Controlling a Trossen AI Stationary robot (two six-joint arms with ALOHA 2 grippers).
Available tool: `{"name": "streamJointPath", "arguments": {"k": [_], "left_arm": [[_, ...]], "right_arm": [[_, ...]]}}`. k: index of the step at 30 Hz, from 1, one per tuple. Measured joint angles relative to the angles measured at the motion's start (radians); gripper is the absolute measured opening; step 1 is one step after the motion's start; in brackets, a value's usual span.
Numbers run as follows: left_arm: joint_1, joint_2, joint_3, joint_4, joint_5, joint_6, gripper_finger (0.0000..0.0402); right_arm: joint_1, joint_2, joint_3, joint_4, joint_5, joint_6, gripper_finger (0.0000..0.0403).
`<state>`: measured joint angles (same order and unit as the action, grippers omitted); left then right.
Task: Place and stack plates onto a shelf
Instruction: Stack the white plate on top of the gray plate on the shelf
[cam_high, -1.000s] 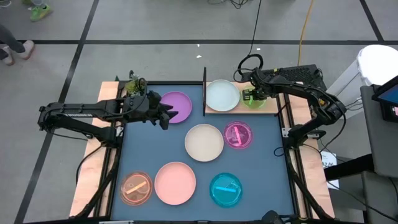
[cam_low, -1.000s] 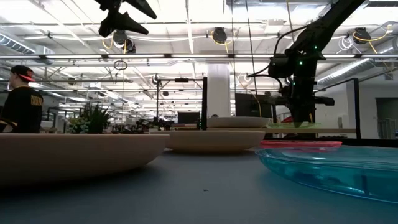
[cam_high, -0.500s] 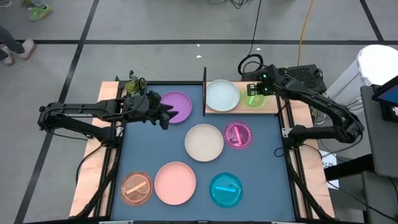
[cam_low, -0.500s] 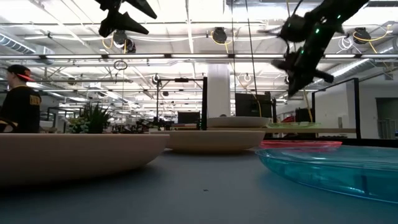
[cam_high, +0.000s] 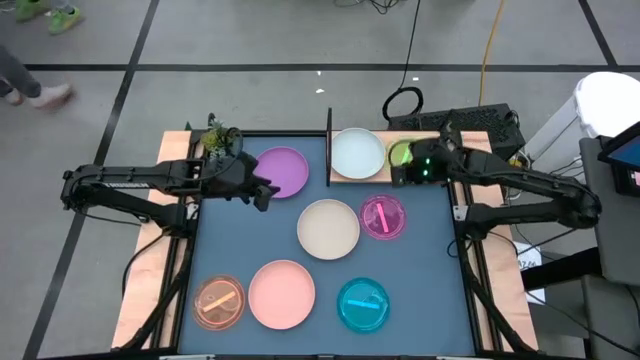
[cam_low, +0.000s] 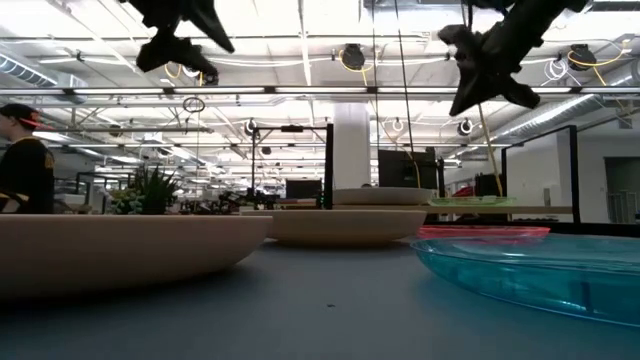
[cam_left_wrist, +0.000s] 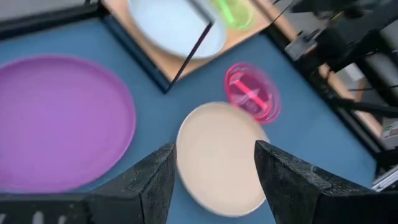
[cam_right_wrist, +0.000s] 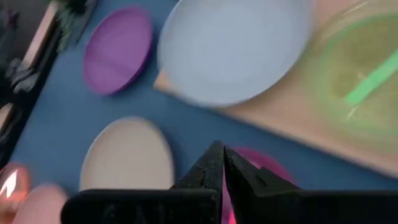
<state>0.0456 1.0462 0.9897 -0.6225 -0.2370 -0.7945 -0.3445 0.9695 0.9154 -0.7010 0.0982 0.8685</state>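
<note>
two pieces already sat on the shelf (cam_high: 440, 172): the pale mint plate (cam_high: 357, 153) next to the black upright panel (cam_high: 329, 147), and the green dish (cam_high: 403, 155) beside it toward the board's far end. the right end effector (cam_high: 411, 171) hung above the shelf's front edge, close to the green dish, its fingers pressed together on nothing, so that placement looked finished. the left end effector (cam_high: 262, 191) hovered over the near edge of the purple plate (cam_high: 283, 172) with its fingers (cam_left_wrist: 149, 180) spread apart and empty, well clear of the counter in the low view. the purple plate lay on the dark blue mat (cam_high: 240, 250) just outside the panel; the cream plate (cam_high: 328, 227), magenta dish (cam_high: 383, 217), pink plate (cam_high: 281, 293), orange dish (cam_high: 219, 302) and cyan dish (cam_high: 363, 304) lay apart on the mat too. the step in hand seemed to be fetching the next plate, probably the purple one. that would call for lowering the left fingers around its rim, closing, then carrying it to stack on the mint plate.
</note>
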Motion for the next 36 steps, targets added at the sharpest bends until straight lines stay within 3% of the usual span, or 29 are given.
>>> {"name": "streamJointPath", "arguments": {"k": [9, 15, 30, 36], "left_arm": [[-0.009, 0.002, -0.001, -0.176, 0.02, -0.191, 0.022], [-0.05, 0.024, -0.044, -0.181, 0.072, -0.314, 0.022], [-0.172, 0.113, -0.075, -0.123, 0.047, -0.455, 0.0222], [-0.172, 0.205, -0.075, -0.019, 0.078, -0.476, 0.0265]], "right_arm": [[0.252, 0.021, 0.001, 0.007, 0.004, 0.149, 0.0], [0.355, 0.044, 0.001, 0.01, 0.007, 0.228, 0.0], [0.475, 0.067, 0.001, 0.008, 0.009, 0.302, 0.0], [0.485, 0.065, 0.001, 0.012, -0.023, 0.325, 0.0]]}}
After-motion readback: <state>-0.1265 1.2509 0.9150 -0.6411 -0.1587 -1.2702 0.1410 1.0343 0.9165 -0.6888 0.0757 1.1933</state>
